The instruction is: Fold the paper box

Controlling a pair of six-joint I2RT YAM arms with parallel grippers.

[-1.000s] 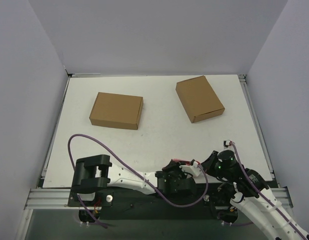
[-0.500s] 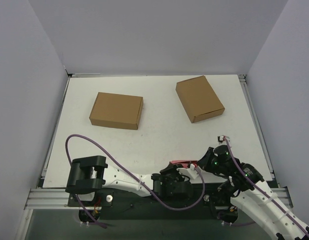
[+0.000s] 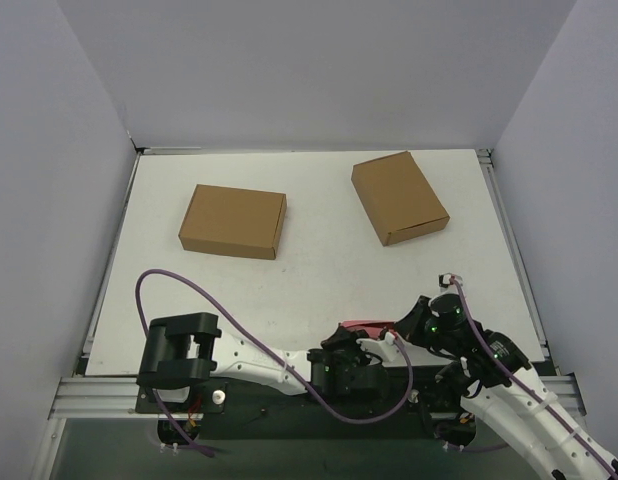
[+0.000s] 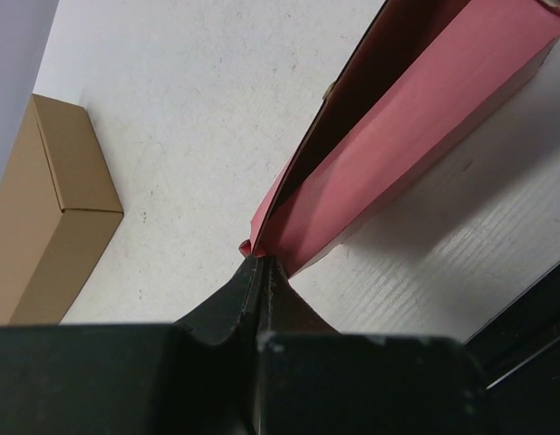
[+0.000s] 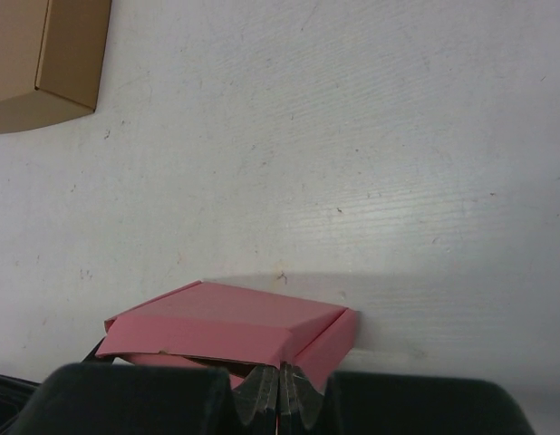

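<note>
Two closed pincers meet on the paper box (image 3: 367,324), a pink, partly folded shell at the table's (image 3: 319,275) near edge, bottom centre of the top view and well apart from both brown boxes (image 3: 233,221). In the left wrist view its long axis runs from the left gripper (image 4: 262,265), clamped thin on one lower corner, toward the upper right. In the right wrist view it lies crosswise along the bottom edge, its near wall apparently nipped by the right gripper (image 5: 280,379). Both forearms lie low, wrists converging inward, equally near the box.
</note>
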